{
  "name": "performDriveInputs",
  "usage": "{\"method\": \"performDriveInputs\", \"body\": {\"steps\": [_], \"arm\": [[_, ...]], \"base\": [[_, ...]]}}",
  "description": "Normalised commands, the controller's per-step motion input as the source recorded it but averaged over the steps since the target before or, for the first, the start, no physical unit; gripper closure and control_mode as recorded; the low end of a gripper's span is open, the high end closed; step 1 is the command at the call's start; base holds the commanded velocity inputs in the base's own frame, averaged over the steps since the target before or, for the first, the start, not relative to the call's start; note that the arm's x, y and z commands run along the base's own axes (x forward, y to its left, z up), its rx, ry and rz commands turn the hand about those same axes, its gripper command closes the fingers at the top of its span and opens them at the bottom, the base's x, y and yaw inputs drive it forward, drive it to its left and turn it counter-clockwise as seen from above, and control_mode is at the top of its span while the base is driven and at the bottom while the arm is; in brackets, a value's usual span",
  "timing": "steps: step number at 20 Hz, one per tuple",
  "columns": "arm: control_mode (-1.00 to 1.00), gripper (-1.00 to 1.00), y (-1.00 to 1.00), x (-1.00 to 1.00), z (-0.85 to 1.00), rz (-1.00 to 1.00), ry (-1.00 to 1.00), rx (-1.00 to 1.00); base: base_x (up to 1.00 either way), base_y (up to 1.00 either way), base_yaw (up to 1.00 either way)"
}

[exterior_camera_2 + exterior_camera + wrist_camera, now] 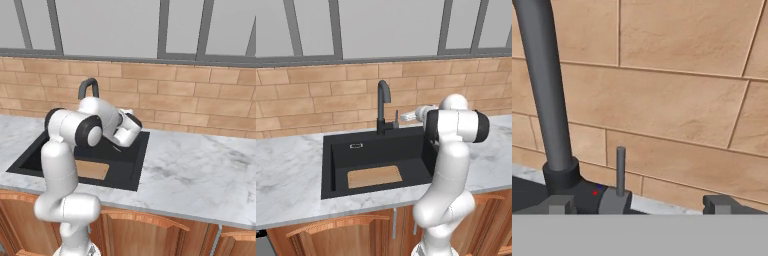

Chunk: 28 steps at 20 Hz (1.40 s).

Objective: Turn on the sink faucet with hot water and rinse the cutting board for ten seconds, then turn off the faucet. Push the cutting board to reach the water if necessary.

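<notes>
A: Gripper (639, 204) status?

B: In the hand view its two dark fingertips (561, 204) stand wide apart at the bottom edge, holding nothing. The thin upright lever (620, 170) rises between them, nearer the left tip; contact cannot be determined.

A: Cutting board (374, 176) location?

B: Lower centre of the left base view, flat on the floor of the black sink (341, 162), toward its front wall.

A: Faucet (383, 107)?

B: Centre of that view, behind the basin's back rim, against the brick wall (316, 95).
</notes>
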Motion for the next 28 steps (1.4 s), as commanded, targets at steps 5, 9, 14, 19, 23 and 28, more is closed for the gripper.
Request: {"method": "performDriveInputs", "body": {"steps": [5,9,14,19,23,28], "arm": [[-1.00,-1.00,0.10,0.00,-0.22,0.00,-0.01,0.00],[-1.00,-1.00,0.10,0.00,-0.25,0.00,-0.03,0.00],[-1.00,-1.00,0.17,0.00,-0.25,-0.01,-0.02,0.00],[-1.00,-1.00,0.20,0.04,-0.19,-0.04,-0.02,0.00],[-1.00,-1.00,0.12,0.12,-0.09,-0.06,-0.06,0.01],[-1.00,-1.00,0.06,0.16,-0.14,-0.05,-0.11,0.04]], "base": [[0.00,0.00,0.00],[0.00,0.00,0.00],[0.00,0.00,0.00],[0.00,0.00,0.00],[0.00,0.00,0.00],[0.00,0.00,0.00]]}}
